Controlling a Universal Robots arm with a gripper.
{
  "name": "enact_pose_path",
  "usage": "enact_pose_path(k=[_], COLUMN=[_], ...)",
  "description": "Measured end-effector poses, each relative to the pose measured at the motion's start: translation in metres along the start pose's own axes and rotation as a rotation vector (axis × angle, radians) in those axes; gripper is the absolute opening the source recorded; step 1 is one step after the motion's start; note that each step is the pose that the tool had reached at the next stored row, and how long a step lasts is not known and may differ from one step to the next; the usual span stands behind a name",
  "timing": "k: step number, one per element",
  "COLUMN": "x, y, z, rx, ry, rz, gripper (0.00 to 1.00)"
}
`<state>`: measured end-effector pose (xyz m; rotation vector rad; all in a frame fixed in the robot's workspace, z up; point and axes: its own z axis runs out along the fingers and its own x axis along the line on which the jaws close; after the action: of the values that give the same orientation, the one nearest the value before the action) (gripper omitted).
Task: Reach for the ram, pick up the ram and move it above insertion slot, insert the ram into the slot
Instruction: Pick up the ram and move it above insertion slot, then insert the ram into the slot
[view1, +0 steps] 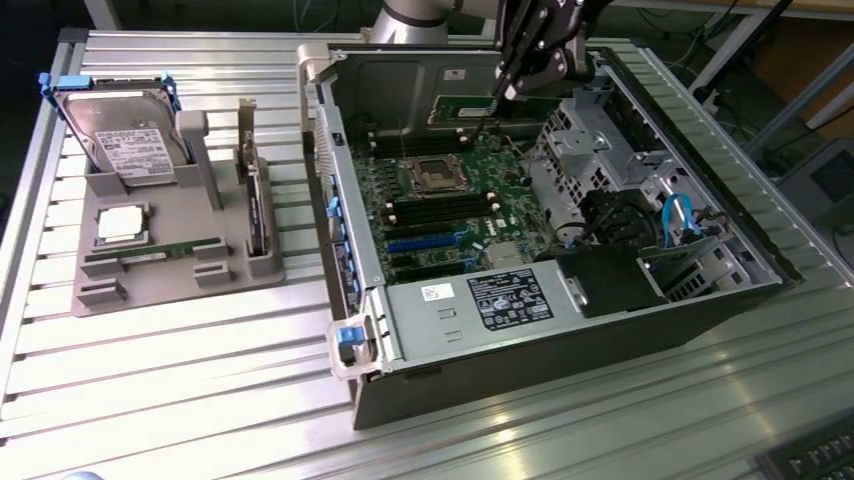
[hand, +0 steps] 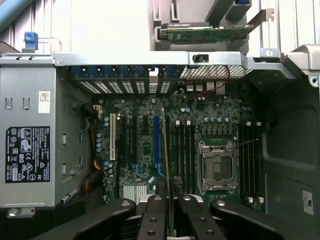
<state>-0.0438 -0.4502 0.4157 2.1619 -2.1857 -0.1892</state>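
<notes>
My gripper (view1: 518, 88) hangs over the far end of the open computer case and is shut on the ram (view1: 481, 108), a thin green stick held level, clear above the motherboard. In the wrist view the ram (hand: 165, 145) shows edge-on as a thin line running out from between the two black fingers (hand: 159, 192). That line lies between the blue expansion socket (hand: 156, 145) and the nearest black slot (hand: 173, 150) of a parallel bank. The same bank of slots (view1: 434, 212) lies beside the square processor socket (view1: 434, 175).
A grey fixture (view1: 174, 270) on the exterior view's left carries a hard drive (view1: 127, 140), a silver processor chip (view1: 118, 224) and an upright card (view1: 251, 190). The case walls (view1: 350, 330), the power supply (view1: 501, 300), a drive cage and blue cables (view1: 678, 220) ring the motherboard.
</notes>
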Motion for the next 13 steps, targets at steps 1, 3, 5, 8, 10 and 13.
enact_pose_path(k=[1,3,5,8,10,13], x=[0.0,0.0,-0.0001,-0.0001,-0.0001,-0.0002], y=[-0.0005,-0.001,-0.0018,-0.0032,-0.0039,-0.0053], z=[-0.0002,-0.0004,-0.0008,-0.0013,-0.0016,-0.0022], rx=[-0.0032,-0.0065,-0.0121,-0.0214,-0.0259,-0.0349], ry=[0.0001,0.0002,0.0002,0.0003,0.0004,0.0006], rz=[0.0,0.0,0.0,0.0,0.0,0.0], gripper=[0.14,0.14,0.14,0.14,0.14,0.14])
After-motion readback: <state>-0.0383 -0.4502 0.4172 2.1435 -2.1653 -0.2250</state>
